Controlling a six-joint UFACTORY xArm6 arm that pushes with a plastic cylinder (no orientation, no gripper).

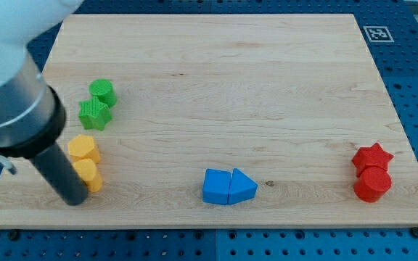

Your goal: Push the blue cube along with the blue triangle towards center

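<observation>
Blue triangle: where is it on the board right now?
The blue triangle sits near the view's bottom edge, slightly right of centre, touching the blue cube on its left; my tip is far off toward the view's left.

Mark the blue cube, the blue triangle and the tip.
blue cube [215, 186], camera view, top face.
blue triangle [242, 187], camera view, top face.
my tip [75, 200], camera view, rod's lower end, beside the yellow blocks.

The wooden board [216, 80] carries a blue cube [215, 186] touching a blue triangle [242, 188] near the view's bottom, two green blocks [98, 104] and two yellow blocks [85, 162] at left, two red blocks [372, 172] at right
</observation>
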